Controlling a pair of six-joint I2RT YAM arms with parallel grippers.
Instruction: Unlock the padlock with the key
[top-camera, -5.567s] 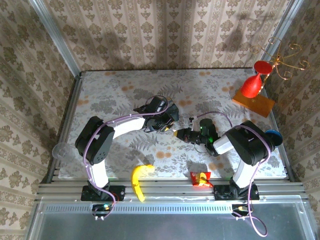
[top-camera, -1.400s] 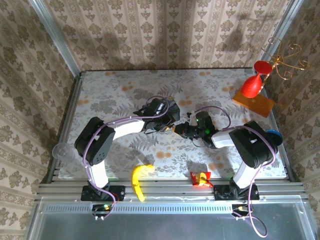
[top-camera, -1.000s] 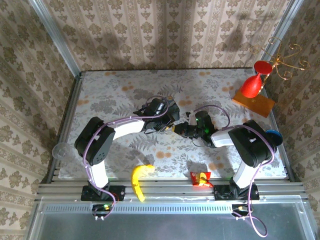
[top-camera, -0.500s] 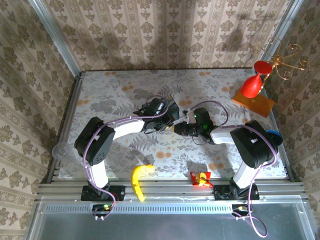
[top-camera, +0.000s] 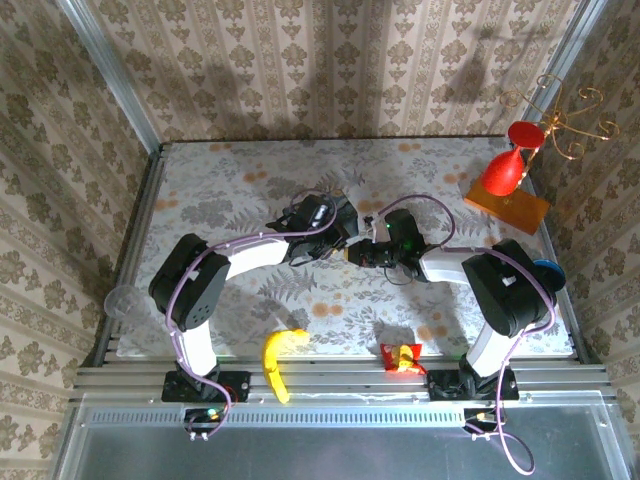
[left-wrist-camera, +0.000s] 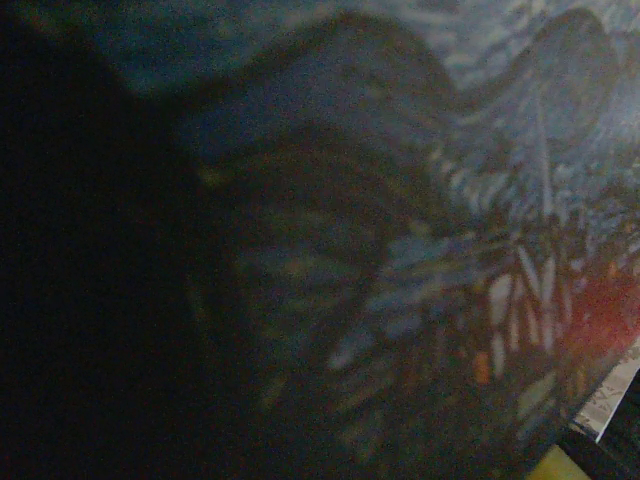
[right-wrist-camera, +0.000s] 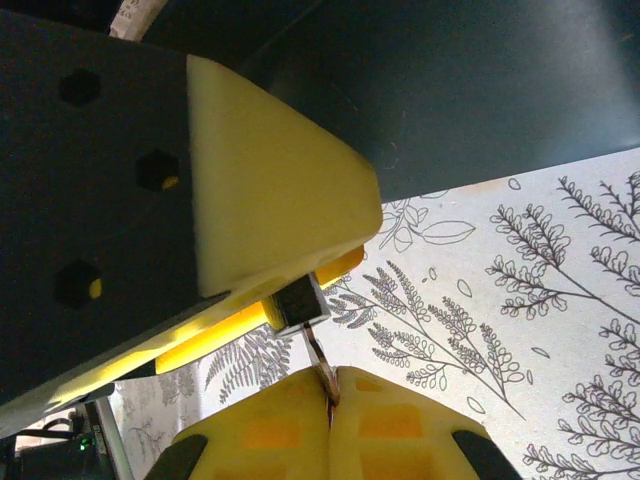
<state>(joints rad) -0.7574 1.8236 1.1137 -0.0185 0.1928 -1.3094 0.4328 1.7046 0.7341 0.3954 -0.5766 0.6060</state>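
Right gripper (right-wrist-camera: 330, 402) pinched shut on thin metal key (right-wrist-camera: 321, 362), tip right at the tiny silver-and-dark padlock (right-wrist-camera: 298, 298) just beside the blue night-sky tin box (right-wrist-camera: 450, 90). Left gripper (top-camera: 338, 238) is at the box, can't tell if it's clamped. Risk: key skews in the pinch and jams, or an unheld box shifts.

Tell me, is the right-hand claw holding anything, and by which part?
Yes: the right gripper pinches a thin silvery metal key by its near end.

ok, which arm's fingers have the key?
The right arm's fingers, shut on the thin metal key whose tip meets the padlock. The left arm's fingers are by the blue tin box.
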